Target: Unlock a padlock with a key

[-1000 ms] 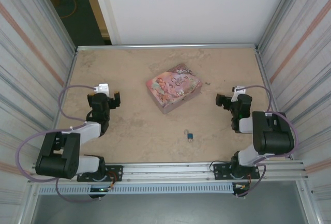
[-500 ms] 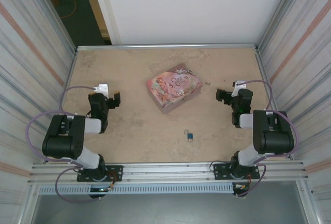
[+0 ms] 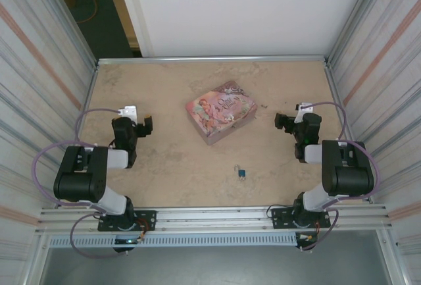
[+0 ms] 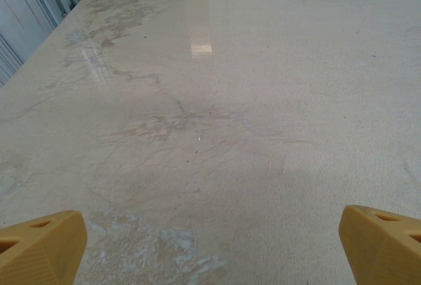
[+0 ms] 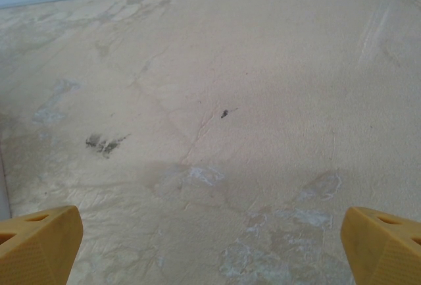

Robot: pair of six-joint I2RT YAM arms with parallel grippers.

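The tiny blue padlock lies on the tan tabletop near the front, right of centre, with a small silvery part on top; no key can be told apart from it at this size. My left gripper hovers at the left side, far from the padlock, open and empty. In the left wrist view its yellow fingertips stand wide apart over bare table. My right gripper is at the right side, up and right of the padlock, also open; its yellow fingertips frame bare, stained tabletop.
A pink illustrated tin box lies at the middle of the table, between the two grippers. Corrugated walls close in the left and right sides, and a metal rail runs along the front edge.
The left arm's elbow has lifted and folded back, and its gripper has shifted slightly toward the far side. The right gripper has edged slightly farther too. The padlock has not moved.
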